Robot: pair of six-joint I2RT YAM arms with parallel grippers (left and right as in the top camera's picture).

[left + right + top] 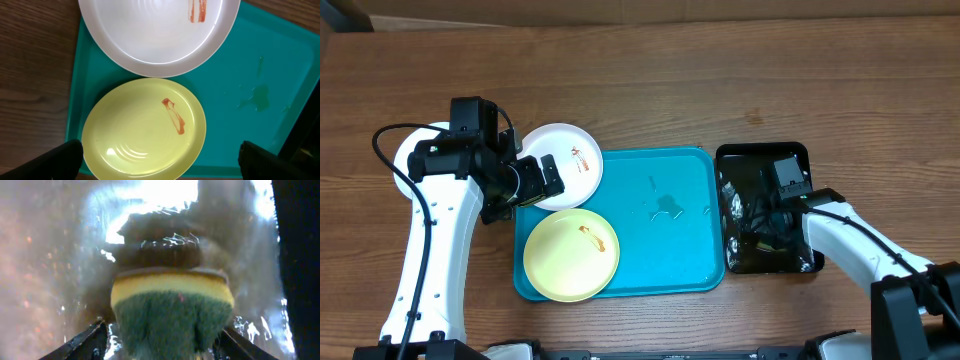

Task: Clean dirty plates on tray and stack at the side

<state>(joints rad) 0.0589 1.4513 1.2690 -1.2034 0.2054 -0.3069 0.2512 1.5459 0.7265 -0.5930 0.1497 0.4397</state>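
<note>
Clenched on a sponge (pixel 172 315), the right end effector (pixel 164 341) hung inside the glossy black tray (pixel 805 155) at the right of the overhead frame. The sponge's yellow layer sat above its green scouring face. The left end effector (pixel 160 162) was released. Its fingers (pixel 60 160) stood wide apart in the bottom corners of the left wrist view, nothing between them, above the left part of the turquoise tray (pixel 280 65).

Low in that view the yellow-green plate (pixel 140 135) lay face up inside the tray, a brown-orange smear (pixel 174 116) running from upper left to lower right near its centre. Beyond it, at the top of the view, the white plate (pixel 150 35) sat over the tray's upper-left corner, partly out above the desk (pixel 720 80), and was smeared too. A small puddle (pixel 257 97) lay on the bare tray floor to the right. The tray's long axis ran left to right across the overhead frame; the plates, being round, had none.

I judged the job barely begun: both plates showed dirt, neither was stacked at the side, and the sponge had not yet touched either. At the far left a white round edge (pixel 392 160) under the left arm might have been a third plate; I could not tell.
</note>
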